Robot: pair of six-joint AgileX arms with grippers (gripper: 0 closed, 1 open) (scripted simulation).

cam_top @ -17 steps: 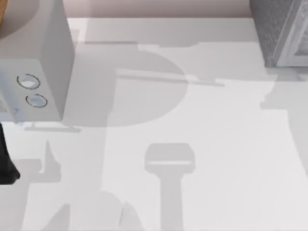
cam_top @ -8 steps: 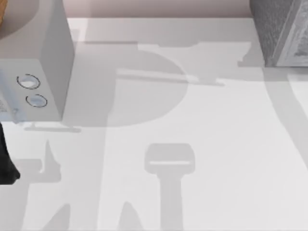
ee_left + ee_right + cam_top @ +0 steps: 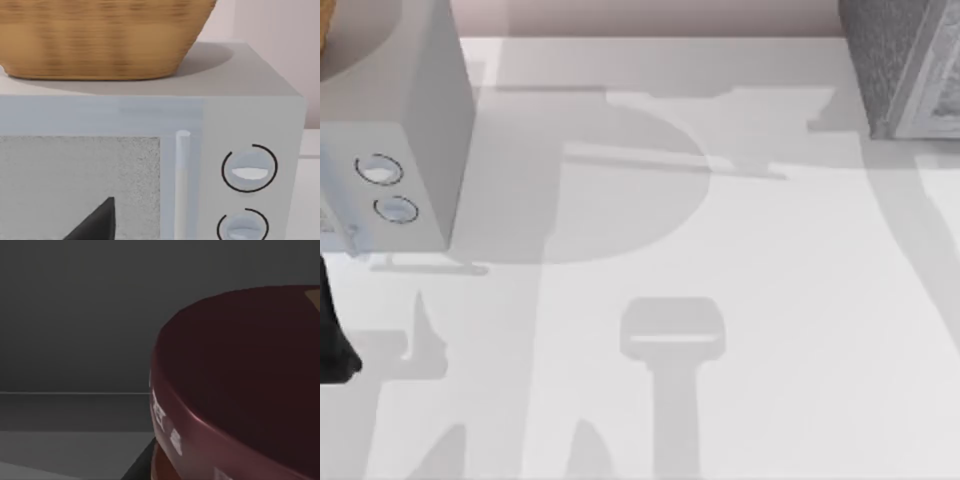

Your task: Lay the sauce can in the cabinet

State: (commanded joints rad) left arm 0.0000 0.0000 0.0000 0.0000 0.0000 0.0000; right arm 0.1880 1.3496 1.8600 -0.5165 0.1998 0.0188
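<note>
The sauce can [image 3: 240,390] sits very close in the right wrist view, its dark maroon top tilted toward the camera, with a strip of orange label at the lower edge. My right gripper [image 3: 142,465] shows as a dark finger against the can's side, shut on it. Behind the can is a dark grey inside wall and floor, which looks like the cabinet [image 3: 75,315]. From above, the grey speckled cabinet [image 3: 890,70] stands at the far right corner. A dark part of my left gripper [image 3: 95,222] hangs in front of the microwave door.
A pale grey microwave [image 3: 410,120] with two round knobs stands at the far left. A woven basket [image 3: 100,35] rests on top of it. The dark left arm [image 3: 332,340] shows at the left edge. Arm shadows cross the white table [image 3: 770,330].
The right arm's shadow near the cabinet has slid toward the far side and leftward across the table. The left arm and the microwave have not moved.
</note>
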